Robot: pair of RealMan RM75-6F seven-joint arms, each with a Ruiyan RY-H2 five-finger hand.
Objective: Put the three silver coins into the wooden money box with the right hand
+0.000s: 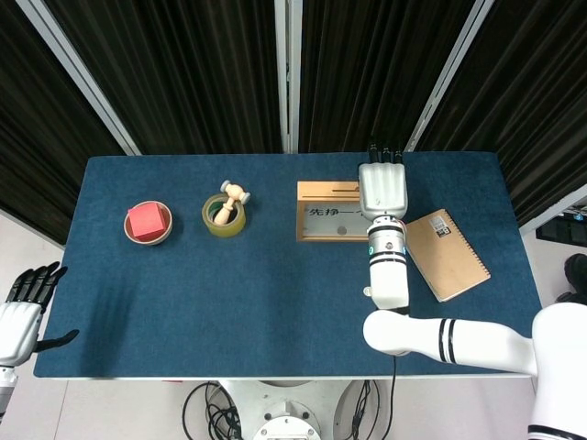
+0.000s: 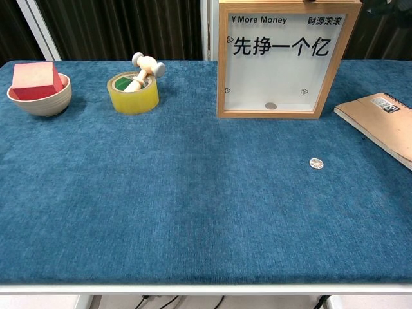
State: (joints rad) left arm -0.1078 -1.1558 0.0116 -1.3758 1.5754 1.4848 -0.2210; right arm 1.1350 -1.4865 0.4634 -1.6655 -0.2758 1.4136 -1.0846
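The wooden money box (image 1: pixel 326 211) stands at the back middle of the blue table, its clear front (image 2: pixel 277 64) printed with Chinese characters. One silver coin (image 2: pixel 271 105) lies inside it at the bottom. Another silver coin (image 2: pixel 315 163) lies on the cloth in front of the box's right side; the head view hides it under my right forearm. My right hand (image 1: pixel 382 188) hovers back-up over the box's right end, fingers pointing away, and anything under them is hidden. My left hand (image 1: pixel 23 307) hangs off the table's near-left corner, fingers spread and holding nothing.
A tan spiral notebook (image 1: pixel 447 254) lies right of the box. At the back left sit a yellow tape roll (image 2: pixel 132 92) with a small wooden mallet in it and a bowl (image 2: pixel 38 100) holding a red block.
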